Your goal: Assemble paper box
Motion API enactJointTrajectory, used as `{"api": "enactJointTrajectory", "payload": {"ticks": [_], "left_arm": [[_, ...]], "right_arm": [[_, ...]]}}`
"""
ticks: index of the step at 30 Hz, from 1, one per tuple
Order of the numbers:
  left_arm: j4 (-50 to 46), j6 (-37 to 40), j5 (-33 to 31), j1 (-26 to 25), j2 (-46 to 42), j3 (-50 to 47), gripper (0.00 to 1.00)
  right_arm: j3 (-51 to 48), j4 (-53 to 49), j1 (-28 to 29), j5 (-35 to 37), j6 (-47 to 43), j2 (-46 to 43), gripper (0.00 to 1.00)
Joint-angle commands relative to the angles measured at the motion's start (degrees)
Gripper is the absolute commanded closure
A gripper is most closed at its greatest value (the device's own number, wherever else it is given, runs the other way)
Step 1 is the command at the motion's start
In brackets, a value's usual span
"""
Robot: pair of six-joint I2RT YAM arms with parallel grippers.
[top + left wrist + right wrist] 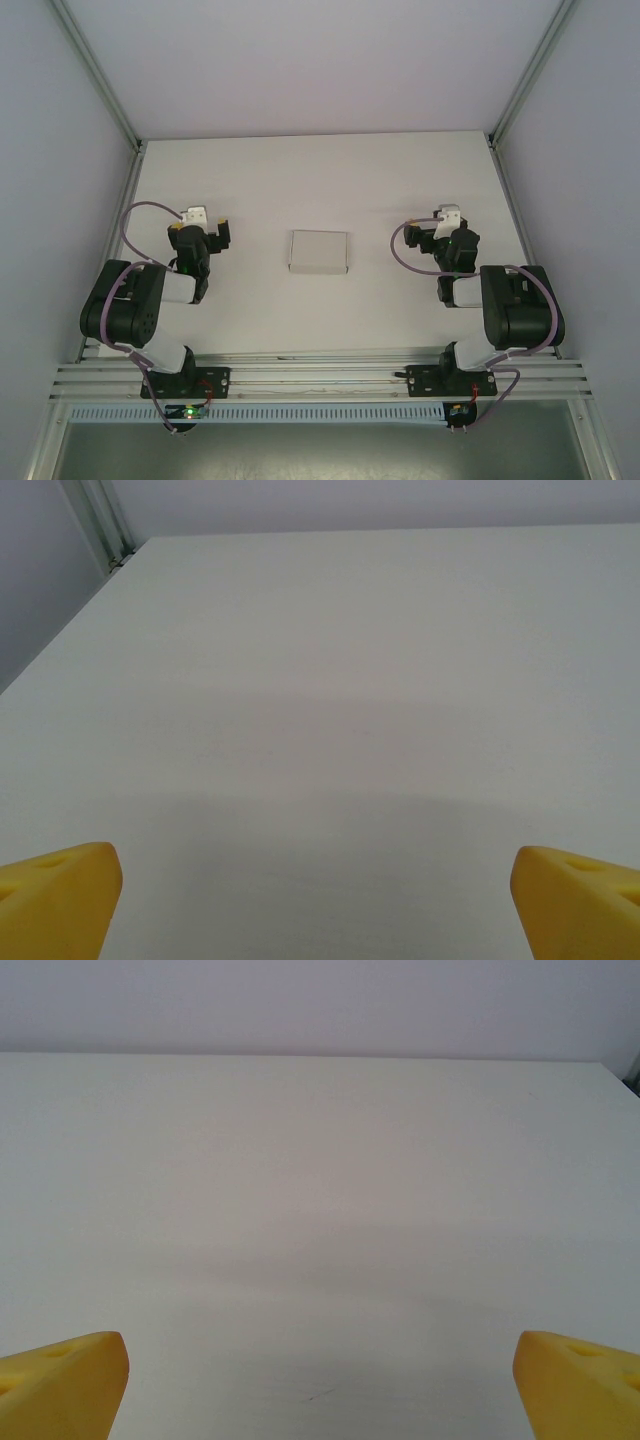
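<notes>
The paper box (pixel 319 252) lies as a small white rectangle in the middle of the white table (pixel 300 170), in the top view. My left gripper (pixel 203 229) rests to the left of it and well apart from it. My right gripper (pixel 447 229) rests at about the same distance on the box's right. In the left wrist view the left gripper (pixel 318 900) is open, its yellow fingertips (pixel 55 895) far apart over bare table. The right gripper (pixel 320 1385) is likewise open, with yellow fingertips (pixel 60 1380) at the frame's lower corners and nothing between them.
Grey walls and aluminium frame posts (pixel 100 75) enclose the table on three sides. A rail (pixel 320 378) carrying both arm bases runs along the near edge. A small dark mark (pixel 318 1394) shows on the table surface ahead of the right gripper.
</notes>
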Motion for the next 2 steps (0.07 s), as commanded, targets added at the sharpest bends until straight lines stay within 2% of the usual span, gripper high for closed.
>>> {"api": "enactJointTrajectory", "payload": {"ticks": [1,2], "left_arm": [[-0.6,-0.9,-0.1,0.6,-0.9,0.3,0.0],[-0.7,-1.0,-0.1,0.6,-0.9,0.3,0.0]], "right_arm": [[0.8,1.1,0.8,0.7,-0.1,-0.8,0.02],[0.9,1.0,0.8,0.8,-0.2,-0.9,0.02]]}}
